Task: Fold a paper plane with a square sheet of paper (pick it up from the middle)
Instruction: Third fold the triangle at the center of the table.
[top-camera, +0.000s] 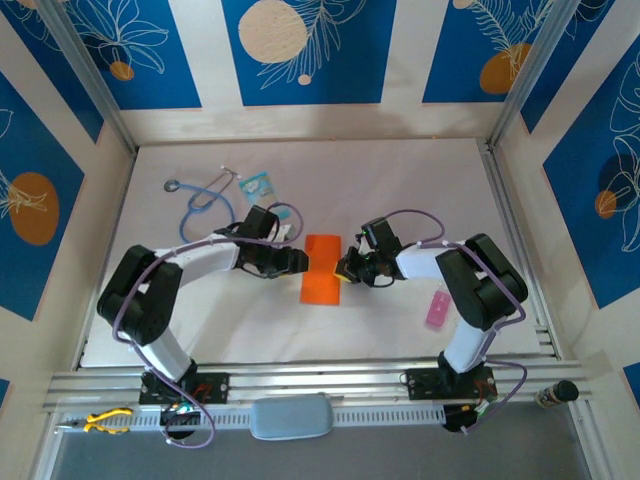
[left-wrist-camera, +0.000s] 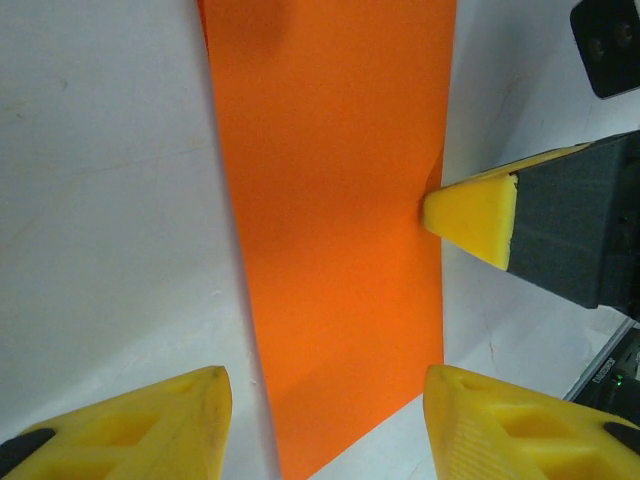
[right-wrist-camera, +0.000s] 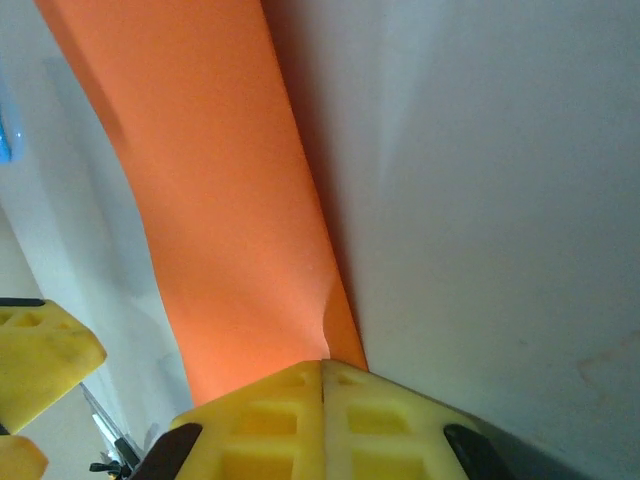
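Orange sheet of paper (top-camera: 322, 268) lies flat on the table (top-camera: 420, 190). Our right gripper (right-wrist-camera: 322, 372) pinches its right edge, jaws closed. Our left gripper (left-wrist-camera: 325, 398) hovers half-open at its left edge, holding nothing.

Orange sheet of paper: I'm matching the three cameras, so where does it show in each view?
Top external: orange sheet at the centre of the table.
Left wrist: upright band down the middle, reaching down between the fingers of the left gripper.
Right wrist: slanted band from upper left into the shut right gripper.
Shared landmark: the right gripper, yellow-tipped, pinching the sheet's edge.
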